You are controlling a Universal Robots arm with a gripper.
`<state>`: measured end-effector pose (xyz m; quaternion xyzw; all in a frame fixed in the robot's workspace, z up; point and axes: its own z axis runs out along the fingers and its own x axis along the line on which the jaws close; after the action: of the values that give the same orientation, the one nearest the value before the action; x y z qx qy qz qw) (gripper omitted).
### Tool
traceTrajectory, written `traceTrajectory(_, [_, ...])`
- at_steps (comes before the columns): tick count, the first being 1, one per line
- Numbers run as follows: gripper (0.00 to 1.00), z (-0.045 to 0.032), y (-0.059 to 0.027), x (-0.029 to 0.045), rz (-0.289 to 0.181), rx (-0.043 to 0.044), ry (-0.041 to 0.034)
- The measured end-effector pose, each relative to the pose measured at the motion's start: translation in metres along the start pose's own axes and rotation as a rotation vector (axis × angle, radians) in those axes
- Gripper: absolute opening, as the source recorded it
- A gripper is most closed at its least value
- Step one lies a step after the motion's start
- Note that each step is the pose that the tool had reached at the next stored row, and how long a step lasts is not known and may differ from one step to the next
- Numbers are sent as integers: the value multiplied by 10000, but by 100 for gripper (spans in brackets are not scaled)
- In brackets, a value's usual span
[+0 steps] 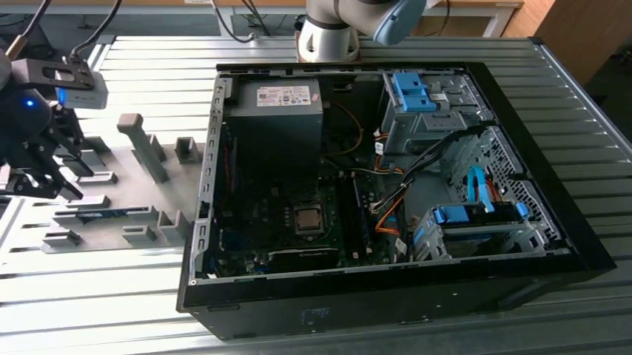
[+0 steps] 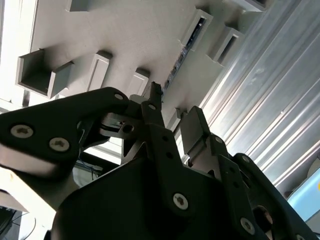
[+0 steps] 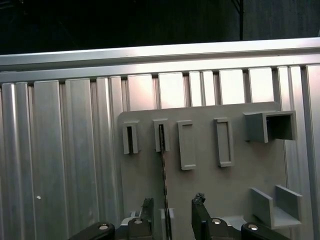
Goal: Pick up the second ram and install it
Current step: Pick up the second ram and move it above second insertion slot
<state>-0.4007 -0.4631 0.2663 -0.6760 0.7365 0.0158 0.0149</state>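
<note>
Black fingers [image 3: 199, 212] of the hand [image 3: 172, 210] fill the near edge of the first wrist view. They stand apart and hold nothing: the hand is open. Between them, seen edge-on, runs the ram stick [image 3: 163, 175], a thin dark strip set on its long edge. Its far end sits in a narrow slotted holder block [image 3: 161, 136] on the grey plate [image 3: 200, 185]. A gap shows between the stick and each finger.

In the second wrist view the hand [image 2: 172, 120] hangs open over the same plate [image 2: 125, 40]. The ram stick [image 2: 182, 55] lies beyond the fingertips, in line with the gap between them.

In the exterior view the hand [image 1: 44, 188] is at the exterior view's left, over the plate [image 1: 148, 192]. The ram stick [image 1: 103, 214] shows as a bluish strip in its holders, just beside the hand. The plate rests on the ribbed metal counter [image 1: 118, 296]. An open computer case [image 1: 395, 296] lies on its side on the counter, well apart from the stick toward the exterior view's right. The arm's base [image 1: 331, 33] stands behind the case.
</note>
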Motion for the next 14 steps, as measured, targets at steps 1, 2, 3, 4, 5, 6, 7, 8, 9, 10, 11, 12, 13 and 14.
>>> traceTrajectory(1, [43, 16, 0, 1, -1, -3, 3])
traceTrajectory(2, [43, 34, 2, 2, -7, -8, 4])
traceTrajectory(3, [43, 53, 2, 2, -17, -16, 5])
traceTrajectory(4, [43, 70, 3, 3, -25, -25, 7])
traceTrajectory(5, [43, 87, 3, 4, -30, -29, 8])
traceTrajectory(6, [43, 106, 3, 5, -31, -28, 7])
traceTrajectory(7, [43, 124, 4, 6, -33, -28, 9])
traceTrajectory(8, [43, 141, 4, 7, -33, -27, 23])
traceTrajectory(9, [43, 153, 5, 7, -32, -23, 61])
traceTrajectory(10, [43, 165, 5, 8, -31, -21, 102])
traceTrajectory(11, [43, 171, 5, 8, -32, -21, 106])
traceTrajectory(12, [43, 170, 5, 8, -33, -21, 107])
traceTrajectory(13, [43, 170, 6, 8, -33, -22, 107])
traceTrajectory(14, [43, 170, 6, 8, -32, -22, 107])
